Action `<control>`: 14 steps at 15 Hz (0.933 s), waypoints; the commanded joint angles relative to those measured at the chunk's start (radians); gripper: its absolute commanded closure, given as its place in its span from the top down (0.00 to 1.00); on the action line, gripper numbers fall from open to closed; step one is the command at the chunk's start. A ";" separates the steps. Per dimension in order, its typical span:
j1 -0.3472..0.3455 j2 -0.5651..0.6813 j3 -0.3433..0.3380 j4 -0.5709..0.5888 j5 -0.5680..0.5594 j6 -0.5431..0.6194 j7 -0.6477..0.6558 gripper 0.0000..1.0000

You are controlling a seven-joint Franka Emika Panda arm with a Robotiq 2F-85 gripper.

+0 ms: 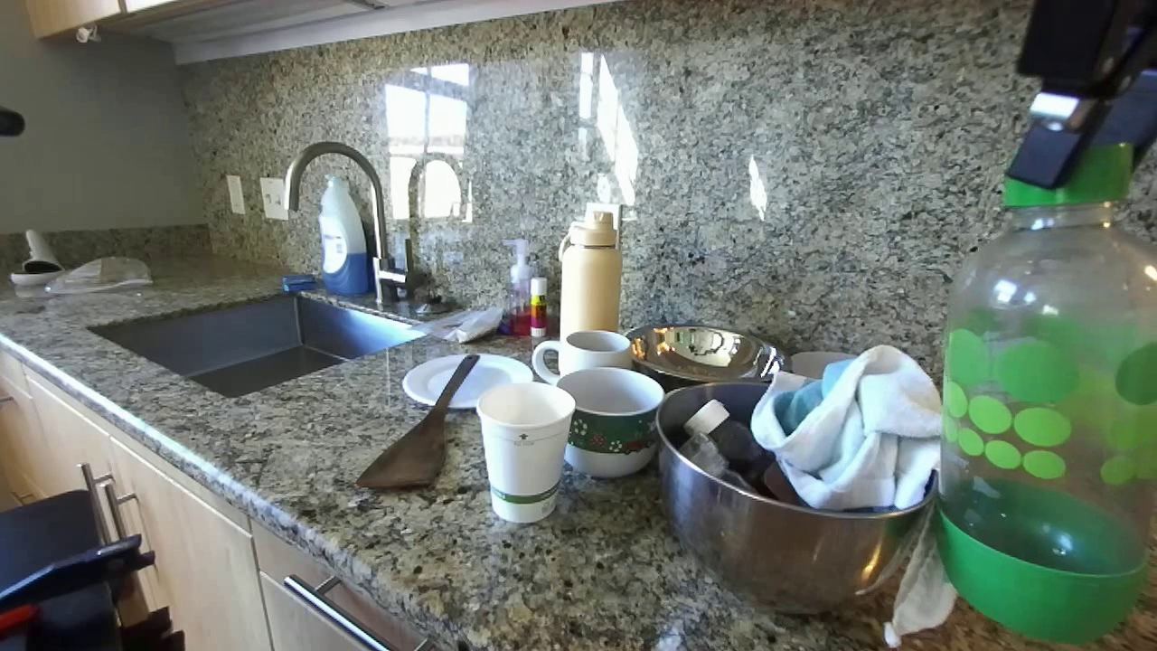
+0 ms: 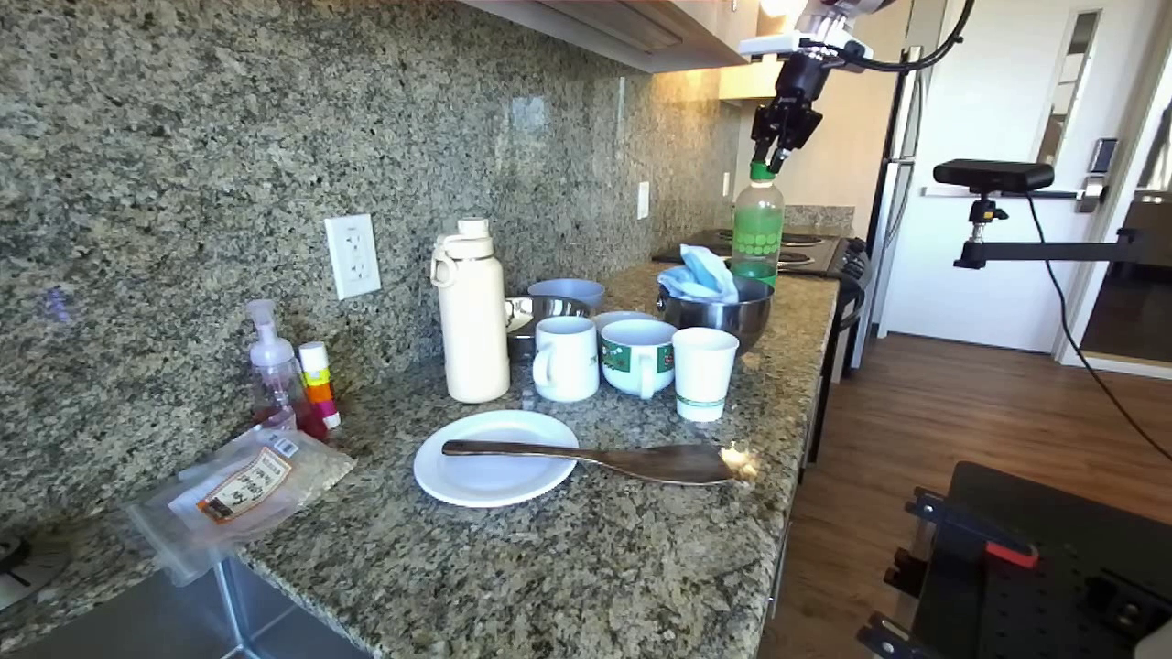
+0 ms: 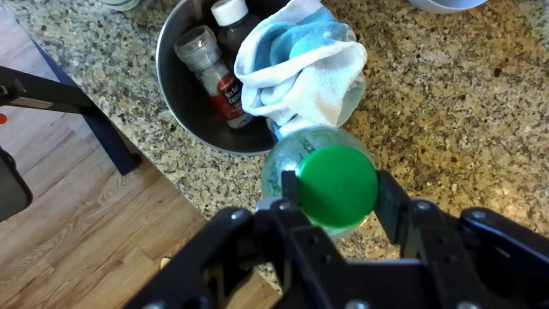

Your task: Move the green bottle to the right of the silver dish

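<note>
The green bottle (image 1: 1048, 362) is clear plastic with green dots, a green base and a green cap. It stands upright beside the silver dish, on the stove side in an exterior view (image 2: 758, 224). My gripper (image 3: 337, 186) is shut on its cap, one finger on each side; the gripper also shows in both exterior views (image 1: 1080, 163) (image 2: 771, 165). Whether the bottle's base touches the counter I cannot tell. The silver dish (image 1: 786, 561) is a deep steel bowl holding a white and blue cloth and small jars. It also shows in the wrist view (image 3: 161, 68), close to the bottle.
A paper cup (image 1: 526, 452), a green-patterned mug (image 1: 610, 425), a white mug (image 2: 568, 359) and a cream flask (image 2: 474, 320) stand beyond the dish. A wooden spatula (image 1: 420, 448) lies on a white plate (image 2: 499, 485). A camera on an arm (image 2: 993, 176) stands off the counter's front edge.
</note>
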 commanded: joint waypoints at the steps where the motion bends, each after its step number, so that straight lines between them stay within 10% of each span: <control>1: -0.016 -0.011 0.034 -0.021 -0.005 -0.001 0.031 0.21; 5: -0.012 -0.015 0.046 -0.028 0.001 0.001 0.024 0.21; 6: -0.022 0.008 0.044 -0.005 -0.010 -0.003 0.006 0.46; 12: -0.021 0.008 0.049 -0.005 -0.009 -0.003 0.006 0.46; 13: -0.021 0.008 0.049 -0.005 -0.009 -0.003 0.006 0.21; 14: -0.019 0.009 0.050 0.000 -0.009 -0.006 0.010 0.21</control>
